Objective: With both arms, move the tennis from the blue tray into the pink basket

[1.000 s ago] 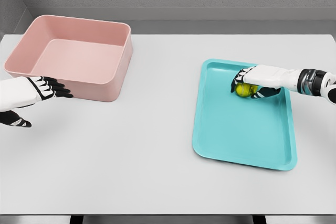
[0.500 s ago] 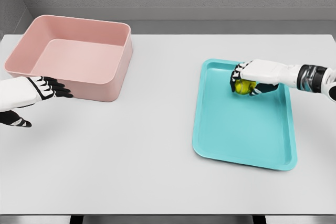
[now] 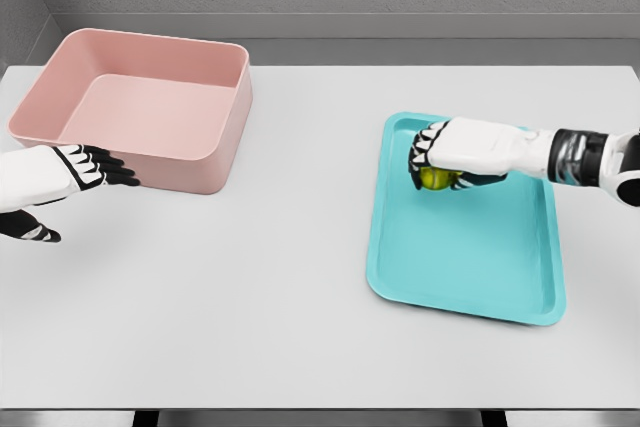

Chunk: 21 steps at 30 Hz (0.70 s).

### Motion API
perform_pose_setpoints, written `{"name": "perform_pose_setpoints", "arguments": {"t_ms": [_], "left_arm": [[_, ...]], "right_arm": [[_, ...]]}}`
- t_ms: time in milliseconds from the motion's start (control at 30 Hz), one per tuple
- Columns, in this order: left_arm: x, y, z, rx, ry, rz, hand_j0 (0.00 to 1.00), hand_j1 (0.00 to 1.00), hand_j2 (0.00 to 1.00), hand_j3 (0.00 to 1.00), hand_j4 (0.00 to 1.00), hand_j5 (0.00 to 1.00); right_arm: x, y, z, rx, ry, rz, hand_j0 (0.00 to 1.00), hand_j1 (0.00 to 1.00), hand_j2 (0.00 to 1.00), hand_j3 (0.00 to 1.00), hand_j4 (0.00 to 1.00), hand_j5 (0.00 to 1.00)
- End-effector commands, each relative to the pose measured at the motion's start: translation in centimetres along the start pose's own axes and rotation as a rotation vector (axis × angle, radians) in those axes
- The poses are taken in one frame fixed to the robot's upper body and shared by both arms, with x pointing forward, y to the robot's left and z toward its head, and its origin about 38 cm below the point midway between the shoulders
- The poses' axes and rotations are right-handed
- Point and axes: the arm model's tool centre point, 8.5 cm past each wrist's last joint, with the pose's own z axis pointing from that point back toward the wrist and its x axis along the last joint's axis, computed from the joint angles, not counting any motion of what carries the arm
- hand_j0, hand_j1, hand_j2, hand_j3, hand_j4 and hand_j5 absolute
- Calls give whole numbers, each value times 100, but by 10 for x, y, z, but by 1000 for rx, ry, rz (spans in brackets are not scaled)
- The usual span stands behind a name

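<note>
A yellow-green tennis ball point(image 3: 435, 179) is held over the upper left part of the blue tray point(image 3: 470, 267). My right hand point(image 3: 440, 159) is shut on the ball from above, its fingers curled round it, so only the ball's lower half shows. The pink basket point(image 3: 140, 107) stands empty at the far left of the white table. My left hand point(image 3: 95, 167) rests against the basket's near wall with its fingers stretched out flat, holding nothing.
The white table point(image 3: 290, 247) stretches between basket and tray. A grey wall runs behind the table's far edge. The table's front edge lies close to the bottom of the picture.
My right hand has closed on the tennis ball and carried it leftward across the tray, slightly raised. The left hand and the basket have not moved.
</note>
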Motion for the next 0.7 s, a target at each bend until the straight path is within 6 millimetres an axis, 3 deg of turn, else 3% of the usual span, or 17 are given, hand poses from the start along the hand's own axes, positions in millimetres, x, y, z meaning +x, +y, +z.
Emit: {"name": "perform_pose_setpoints", "arguments": {"t_ms": [0,133,300,400,667], "left_arm": [[0,1,0,5,1,3,100,100,100,100,100,100],[0,2,1,6,1,2,100,100,100,100,100,100],[0,2,1,6,1,2,100,100,100,100,100,100],[0,2,1,6,1,2,100,100,100,100,100,100],[-1,1,1,4,4,3,100,100,100,100,100,100]], "right_arm": [[8,-7,-2,-14,-18,21,42,42,42,42,42,42],[18,-11,-6,-25,-46,38,41,41,41,41,41,41],[52,-21,-15,-42,-124,115,41,41,41,41,41,41],[57,-22,-18,-39,-141,123,41,41,41,41,41,41],[84,-33,-56,-92,-212,144,39,39,39,39,39,39]]}}
